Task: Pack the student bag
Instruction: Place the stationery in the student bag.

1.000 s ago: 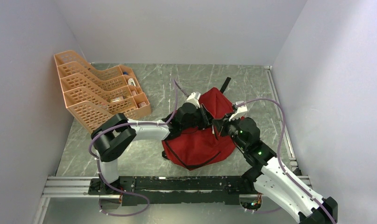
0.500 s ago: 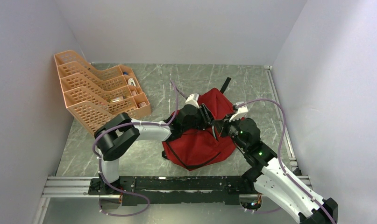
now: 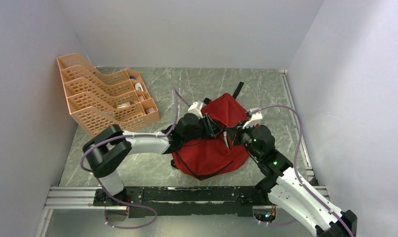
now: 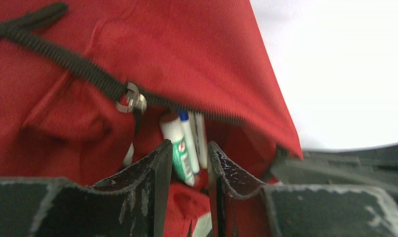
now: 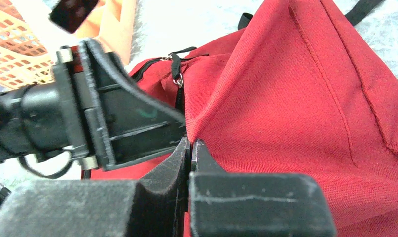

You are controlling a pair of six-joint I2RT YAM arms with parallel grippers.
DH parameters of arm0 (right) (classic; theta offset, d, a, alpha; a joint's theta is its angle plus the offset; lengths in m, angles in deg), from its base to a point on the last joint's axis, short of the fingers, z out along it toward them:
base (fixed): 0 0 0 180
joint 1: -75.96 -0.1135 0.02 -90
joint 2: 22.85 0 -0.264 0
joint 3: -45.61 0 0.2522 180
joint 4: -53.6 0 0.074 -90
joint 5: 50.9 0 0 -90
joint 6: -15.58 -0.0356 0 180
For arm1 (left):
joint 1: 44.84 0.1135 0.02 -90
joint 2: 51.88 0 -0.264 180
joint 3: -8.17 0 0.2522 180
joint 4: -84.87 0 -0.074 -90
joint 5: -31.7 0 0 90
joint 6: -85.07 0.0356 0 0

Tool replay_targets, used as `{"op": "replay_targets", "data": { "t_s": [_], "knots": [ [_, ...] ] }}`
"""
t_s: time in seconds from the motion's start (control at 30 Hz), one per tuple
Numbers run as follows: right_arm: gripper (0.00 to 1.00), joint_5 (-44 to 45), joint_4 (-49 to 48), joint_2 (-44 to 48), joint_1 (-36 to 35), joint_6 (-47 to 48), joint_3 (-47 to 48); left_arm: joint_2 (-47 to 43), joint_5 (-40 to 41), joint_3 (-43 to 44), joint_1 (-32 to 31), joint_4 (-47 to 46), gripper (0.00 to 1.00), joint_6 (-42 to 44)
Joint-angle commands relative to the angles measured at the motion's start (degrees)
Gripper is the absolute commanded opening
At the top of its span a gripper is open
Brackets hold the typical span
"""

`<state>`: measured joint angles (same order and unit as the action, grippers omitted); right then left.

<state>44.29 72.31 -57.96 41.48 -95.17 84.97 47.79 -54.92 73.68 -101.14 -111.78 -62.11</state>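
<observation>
The red student bag (image 3: pixel 211 154) lies in the middle of the table, its top raised into a peak. My right gripper (image 3: pixel 230 134) is shut on a fold of the bag's red fabric (image 5: pixel 295 98) at the edge of the opening, with the cloth pinched at the tips of my right gripper (image 5: pixel 191 142). My left gripper (image 3: pixel 214 126) is at the opening from the left. In the left wrist view the left gripper (image 4: pixel 188 146) is open, and several white pens (image 4: pixel 173 129) sit loose inside the bag (image 4: pixel 187 49) just past its tips, under a black zipper with a metal pull (image 4: pixel 131 100).
An orange plastic tray rack (image 3: pixel 100 98) with small items stands at the back left, also in the right wrist view as the rack (image 5: pixel 14 54). A black strap (image 3: pixel 238 89) trails behind the bag. White walls close in three sides; a black rail (image 3: pixel 187 193) runs along the near edge.
My left gripper has gone from shut to open at the bag's opening, and the left arm's elbow has swung left and toward the near edge. The right gripper has stayed put on the fabric.
</observation>
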Motion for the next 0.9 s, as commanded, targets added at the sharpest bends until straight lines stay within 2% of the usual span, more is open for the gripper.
{"op": "replay_targets", "data": {
  "t_s": [0.0,0.1,0.23,0.37,0.5,0.63,0.87],
  "knots": [
    [0.0,1.24,-0.45,0.17,-0.41,-0.56,0.81,-7.11,-3.18,-6.87,0.12,-1.28,0.36,2.14],
    [0.0,1.29,-0.51,-1.09,-0.41,-0.16,1.39,-12.29,-5.51,-13.78,0.13,-4.29,0.35,0.56],
    [0.0,0.97,-0.19,-3.29,-0.46,1.31,2.14,-20.12,-6.16,-23.17,-0.01,-6.38,0.27,-1.53],
    [0.0,-0.52,1.8,-7.71,-0.41,2.15,3.33,-30.57,-0.28,-29.55,0.12,0.05,0.28,-1.28],
    [0.0,-4.84,3.08,-13.68,-0.43,2.04,3.82,-39.03,6.1,-30.13,0.2,10.45,0.37,0.91],
    [0.0,-8.95,1.24,-18.2,-0.41,0.81,3.31,-41.31,7.96,-27.55,0.35,16.02,0.44,4.11],
    [0.06,-14.42,3.18,-22.75,-0.76,2.53,4.91,-38.94,7.49,-26.3,0.48,15.74,0.46,5.42]
  ]
}}
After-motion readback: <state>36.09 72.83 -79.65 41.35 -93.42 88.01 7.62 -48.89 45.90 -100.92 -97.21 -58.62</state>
